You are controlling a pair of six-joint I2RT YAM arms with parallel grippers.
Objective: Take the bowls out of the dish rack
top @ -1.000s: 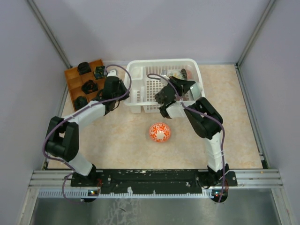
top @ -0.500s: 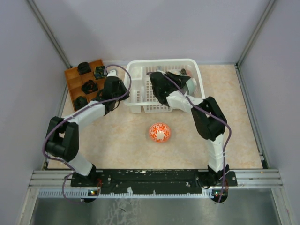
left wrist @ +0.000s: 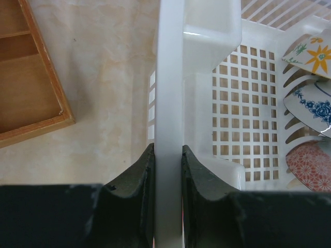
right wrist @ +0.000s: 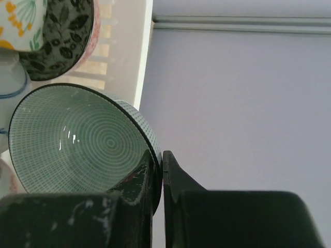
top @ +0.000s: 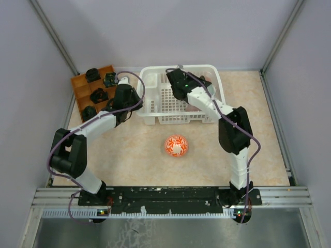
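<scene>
A beige mottled surface [top: 129,155] between lilac walls [top: 155,31] carries the large white plastic dish rack [top: 155,76] at its far side. The left tool [left wrist: 168,155] is clamped on the rack's left wall. The right tool [right wrist: 161,160], nearly closed, pinches the rim of a pale green ringed ceramic bowl [right wrist: 77,139] at the rack's far side. An orange-red patterned bowl [top: 176,145] sits on the surface in front of the rack.

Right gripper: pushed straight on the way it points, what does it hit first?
Probably the purple back wall. Beyond the right gripper, shut on the green bowl by its rim, nothing else sits in line. The dish rack lies just left; depth is unclear.
</scene>
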